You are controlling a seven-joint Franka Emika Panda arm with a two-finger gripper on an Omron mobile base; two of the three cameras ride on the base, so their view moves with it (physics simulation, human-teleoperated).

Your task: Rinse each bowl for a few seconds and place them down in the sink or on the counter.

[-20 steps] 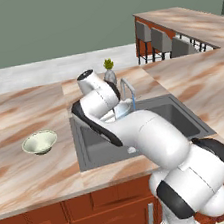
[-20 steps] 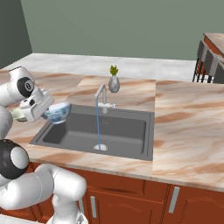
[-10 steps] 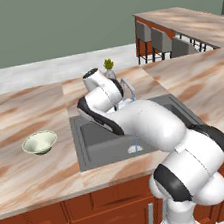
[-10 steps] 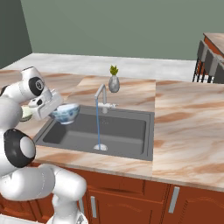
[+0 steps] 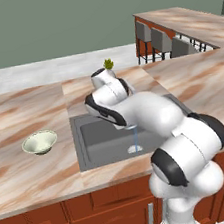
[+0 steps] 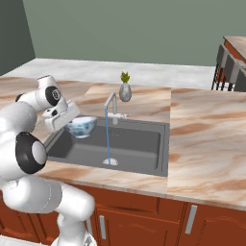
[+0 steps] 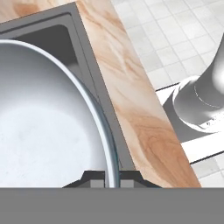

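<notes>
The larger pale blue-white bowl hangs over the left part of the sink, with my gripper shut on its rim. In the hand view the rim of that bowl runs between my gripper's two tips, above the sink's front wall and the counter. A thin water stream falls from the faucet just right of the bowl. On the counter left of the sink sits the small cream-green bowl.
A small grey vase with a plant stands behind the faucet. Chairs and a raised bar top stand at the back right. Red-brown cabinets run below the counter.
My arm has carried the blue-white bowl to the right over the sink, closer to the water stream. The cream-green bowl has stayed where it was.
</notes>
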